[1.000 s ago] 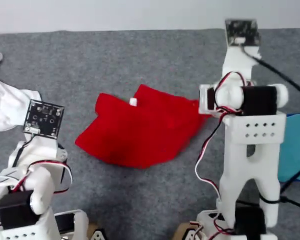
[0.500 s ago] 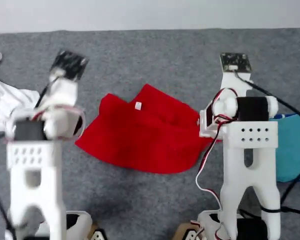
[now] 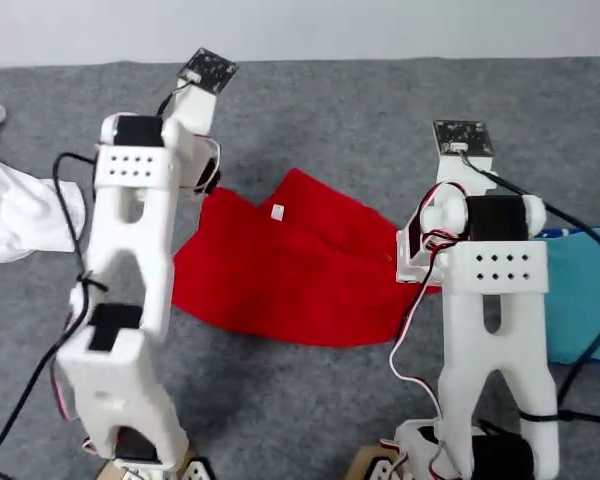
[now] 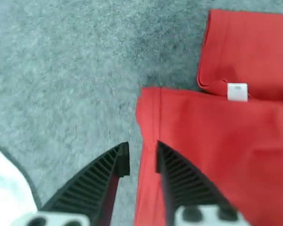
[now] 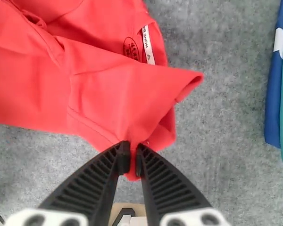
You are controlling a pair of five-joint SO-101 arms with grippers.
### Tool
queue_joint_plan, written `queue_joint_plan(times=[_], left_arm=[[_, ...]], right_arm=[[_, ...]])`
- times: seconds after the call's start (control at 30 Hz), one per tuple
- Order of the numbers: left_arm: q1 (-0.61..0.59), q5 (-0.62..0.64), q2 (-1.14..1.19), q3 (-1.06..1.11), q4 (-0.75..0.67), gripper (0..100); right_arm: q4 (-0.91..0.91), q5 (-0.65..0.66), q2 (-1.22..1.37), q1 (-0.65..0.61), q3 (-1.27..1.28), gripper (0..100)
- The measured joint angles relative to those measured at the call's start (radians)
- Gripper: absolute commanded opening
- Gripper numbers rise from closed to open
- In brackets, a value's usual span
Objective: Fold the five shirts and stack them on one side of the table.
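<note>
A crumpled red shirt [image 3: 290,270] lies on the grey cloth at mid-table, with a small white tag [image 3: 277,211] showing. My left gripper [image 4: 142,157] is open by a narrow gap, its fingers either side of the red shirt's [image 4: 217,141] left hem. In the high view this gripper [image 3: 206,178] sits at the shirt's far-left corner. My right gripper [image 5: 130,159] is shut on a fold of the red shirt [image 5: 85,89] at its right edge, below the collar label [image 5: 147,44]. From above, the right gripper [image 3: 412,252] is at the shirt's right side.
A white shirt [image 3: 20,210] is bunched at the left edge, also visible beside my left gripper [image 4: 4,188]. A teal and blue shirt [image 3: 585,290] [image 5: 280,80] lies at the right edge, close to the right arm. Grey table cloth [image 3: 330,120] stretches behind.
The left arm swung up from the near-left corner to the shirt's far-left corner. The right arm drew back a little, dragging the shirt's right edge with it.
</note>
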Motion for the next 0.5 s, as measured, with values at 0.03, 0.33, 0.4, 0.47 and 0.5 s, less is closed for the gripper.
queue_joint_plan(times=[0.03,0.33,0.4,0.47,0.5], left_arm=[[0.000,0.000,0.040,-0.051,0.018,18],[0.052,0.002,0.347,-0.428,0.187,22],[0.054,0.002,0.411,-0.491,0.195,22],[0.052,0.002,0.473,-0.545,0.198,23],[0.052,0.002,0.502,-0.571,0.198,23]], right_arm=[[0.000,0.000,0.000,0.000,0.000,0.9],[0.000,0.000,0.000,-0.002,0.069,0.9],[0.000,0.000,0.000,0.000,0.084,0.9],[0.000,0.000,0.000,0.000,0.084,0.9],[0.000,0.000,0.000,0.000,0.084,0.9]])
